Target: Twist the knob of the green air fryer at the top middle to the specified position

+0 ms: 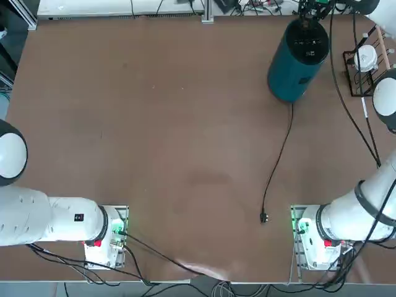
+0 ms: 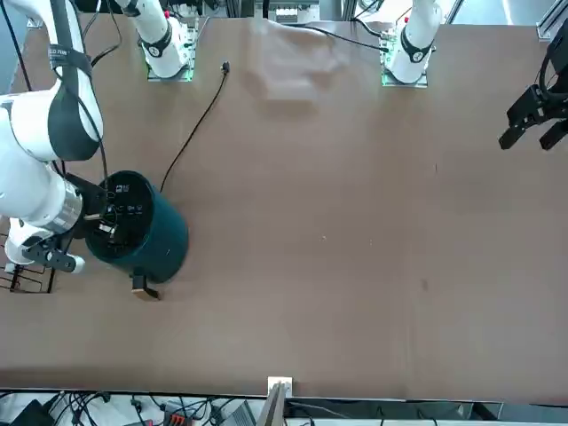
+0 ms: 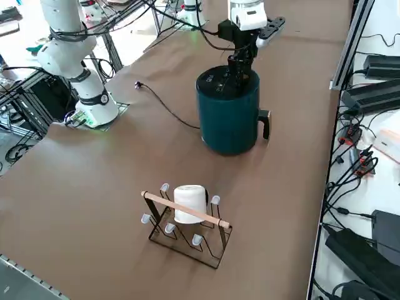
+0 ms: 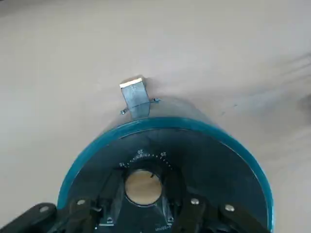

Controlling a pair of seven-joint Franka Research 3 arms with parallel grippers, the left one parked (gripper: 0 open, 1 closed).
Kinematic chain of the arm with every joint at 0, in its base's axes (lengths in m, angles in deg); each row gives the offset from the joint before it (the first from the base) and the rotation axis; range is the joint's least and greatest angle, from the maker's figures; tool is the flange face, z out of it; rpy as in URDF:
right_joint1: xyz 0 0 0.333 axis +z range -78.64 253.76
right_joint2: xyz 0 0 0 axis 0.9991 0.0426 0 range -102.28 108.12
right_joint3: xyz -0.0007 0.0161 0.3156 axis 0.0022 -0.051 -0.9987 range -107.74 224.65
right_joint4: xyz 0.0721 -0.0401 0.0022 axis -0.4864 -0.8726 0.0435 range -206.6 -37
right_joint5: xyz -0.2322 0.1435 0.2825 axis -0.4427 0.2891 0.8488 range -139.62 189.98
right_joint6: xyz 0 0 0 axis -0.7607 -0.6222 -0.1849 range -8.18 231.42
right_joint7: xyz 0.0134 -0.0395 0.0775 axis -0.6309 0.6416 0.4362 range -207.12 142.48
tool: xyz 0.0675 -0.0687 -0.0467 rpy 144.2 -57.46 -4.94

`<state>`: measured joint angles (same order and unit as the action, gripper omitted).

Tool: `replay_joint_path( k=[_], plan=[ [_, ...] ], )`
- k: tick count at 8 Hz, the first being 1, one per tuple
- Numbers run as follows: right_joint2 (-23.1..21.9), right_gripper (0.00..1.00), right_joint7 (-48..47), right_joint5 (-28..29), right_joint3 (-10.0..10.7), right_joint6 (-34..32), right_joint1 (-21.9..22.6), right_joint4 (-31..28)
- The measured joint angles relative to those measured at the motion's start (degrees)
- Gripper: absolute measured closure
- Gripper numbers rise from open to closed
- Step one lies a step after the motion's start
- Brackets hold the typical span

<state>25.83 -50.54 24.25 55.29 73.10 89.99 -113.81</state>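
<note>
The green air fryer [image 1: 296, 60] stands upright at the far right of the table, a dark teal cylinder [image 3: 228, 119] with a black top face [image 4: 214, 165] carrying white marks. The small tan knob [image 4: 142, 186] sits on that face. My right gripper [image 4: 142, 195] reaches down onto the top, with its fingers [image 4: 111, 193] pressed against both sides of the knob, shut on it. In the right side view the gripper [image 3: 237, 70] stands over the fryer's far rim; in the front view the gripper [image 2: 107, 227] covers the knob.
A black wire rack [image 3: 206, 240] holding a white cup [image 3: 189, 201] stands to the right of the fryer. The fryer's thin black cord [image 1: 279, 158] trails toward my base and ends in a loose plug [image 1: 264, 216]. A handle [image 3: 266, 124] sticks out from the fryer's side.
</note>
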Motion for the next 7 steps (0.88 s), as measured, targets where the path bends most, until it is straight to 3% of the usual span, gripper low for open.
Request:
replay_joint_path(
  k=[7],
  plan=[
    [-0.01, 0.54, 14.36, 0.08, 0.0, -0.19, -0.02, 0.01]
  ],
)
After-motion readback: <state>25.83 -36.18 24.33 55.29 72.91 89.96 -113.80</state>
